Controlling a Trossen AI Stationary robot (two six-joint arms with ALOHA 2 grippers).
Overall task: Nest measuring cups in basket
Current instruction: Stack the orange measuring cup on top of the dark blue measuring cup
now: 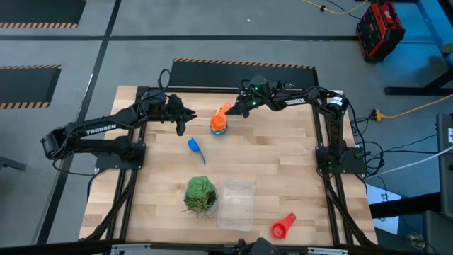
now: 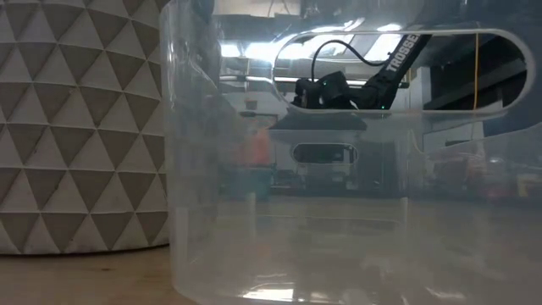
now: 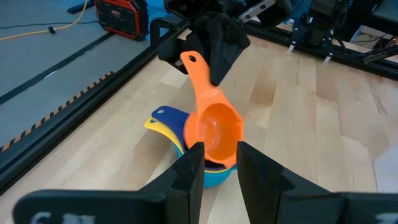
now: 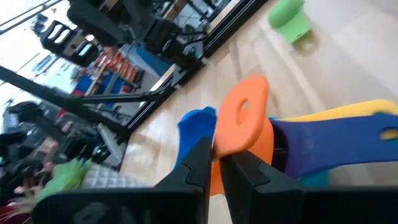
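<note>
overhead sees all; low camera hugs the basket (image 2: 339, 169); both wrists share the orange cup (image 3: 214, 127).

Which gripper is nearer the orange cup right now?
Right. The right gripper is shut on the orange cup by its handle, over the stacked cups. The left gripper sits apart from it, off to its side, holding nothing.

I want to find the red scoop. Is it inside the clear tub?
No, the red scoop lies on the table beside the clear tub.
</note>
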